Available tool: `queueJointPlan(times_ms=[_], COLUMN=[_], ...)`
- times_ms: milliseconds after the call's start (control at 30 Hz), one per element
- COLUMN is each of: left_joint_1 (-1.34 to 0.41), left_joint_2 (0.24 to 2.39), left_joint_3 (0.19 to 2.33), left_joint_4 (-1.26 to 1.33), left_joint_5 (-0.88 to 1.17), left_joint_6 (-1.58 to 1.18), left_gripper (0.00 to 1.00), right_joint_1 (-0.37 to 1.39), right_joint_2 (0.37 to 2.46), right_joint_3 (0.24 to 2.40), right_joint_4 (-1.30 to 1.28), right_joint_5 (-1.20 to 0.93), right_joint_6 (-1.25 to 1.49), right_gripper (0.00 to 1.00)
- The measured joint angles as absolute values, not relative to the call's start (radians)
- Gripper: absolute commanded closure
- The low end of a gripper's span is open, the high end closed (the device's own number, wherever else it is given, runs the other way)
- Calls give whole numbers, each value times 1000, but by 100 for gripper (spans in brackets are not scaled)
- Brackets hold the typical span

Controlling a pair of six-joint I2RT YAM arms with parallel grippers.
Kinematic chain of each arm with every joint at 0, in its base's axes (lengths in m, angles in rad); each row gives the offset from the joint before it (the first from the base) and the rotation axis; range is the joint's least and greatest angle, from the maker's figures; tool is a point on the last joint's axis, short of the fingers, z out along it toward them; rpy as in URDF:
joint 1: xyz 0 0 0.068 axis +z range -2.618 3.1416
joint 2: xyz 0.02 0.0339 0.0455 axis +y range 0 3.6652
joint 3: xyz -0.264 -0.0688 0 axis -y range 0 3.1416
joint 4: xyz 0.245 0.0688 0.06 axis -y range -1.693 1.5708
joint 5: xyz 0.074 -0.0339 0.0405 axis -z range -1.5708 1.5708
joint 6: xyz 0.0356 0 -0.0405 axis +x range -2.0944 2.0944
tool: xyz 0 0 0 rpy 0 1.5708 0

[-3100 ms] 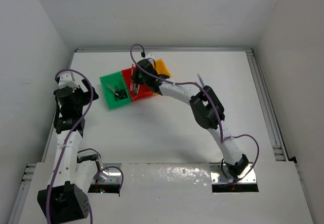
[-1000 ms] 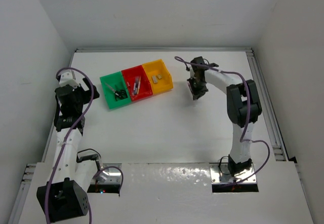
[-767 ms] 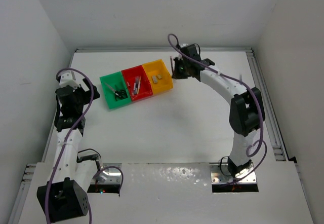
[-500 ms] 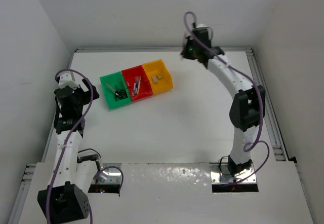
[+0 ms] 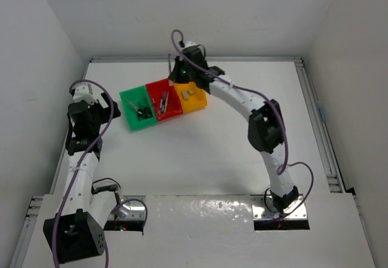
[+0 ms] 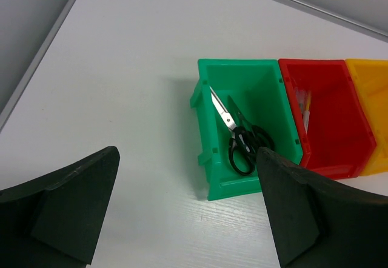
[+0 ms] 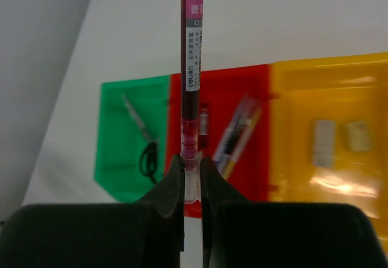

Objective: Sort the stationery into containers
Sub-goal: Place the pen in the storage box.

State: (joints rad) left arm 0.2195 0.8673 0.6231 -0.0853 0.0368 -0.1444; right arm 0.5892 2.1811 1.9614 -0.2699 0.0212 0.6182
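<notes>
Right end effector (image 7: 191, 166) clamped on a red pen (image 7: 191, 68) over the bins (image 7: 242, 69) near the table's (image 5: 212, 153) far edge; left end effector (image 6: 187, 171) apart by the left edge.

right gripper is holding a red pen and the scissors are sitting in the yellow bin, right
Not quite. The scissors lie in the green bin, not the yellow one; the left wrist view shows this plainly. The rest stands: the right gripper is holding a red pen.
</notes>
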Motion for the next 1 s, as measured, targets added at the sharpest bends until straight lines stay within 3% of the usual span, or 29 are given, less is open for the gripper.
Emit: queueJointPlan(times_ms=[133, 300, 767, 867, 900, 1000], left_joint_1=[212, 202, 202, 202, 202, 202], left_joint_2=[863, 848, 829, 828, 828, 827], left_joint_3=[625, 627, 627, 627, 627, 627], left_joint_4=[-88, -109, -116, -115, -115, -116], left_joint_5=[32, 24, 10, 9, 9, 7], left_joint_6=[-139, -138, -133, -132, -132, -131], left_gripper=[6, 6, 6, 6, 6, 6], right_joint_1=[677, 651, 712, 736, 738, 735], right_joint_2=[2322, 2400, 2352, 2349, 2349, 2349], right_joint_3=[2088, 2108, 1901, 1883, 1884, 1906], right_joint_4=[-231, -210, -209, -219, -221, -229], right_joint_5=[-47, -52, -24, -25, -24, -28], right_joint_6=[681, 742, 729, 735, 736, 727], right_gripper=[100, 100, 100, 82, 65, 49])
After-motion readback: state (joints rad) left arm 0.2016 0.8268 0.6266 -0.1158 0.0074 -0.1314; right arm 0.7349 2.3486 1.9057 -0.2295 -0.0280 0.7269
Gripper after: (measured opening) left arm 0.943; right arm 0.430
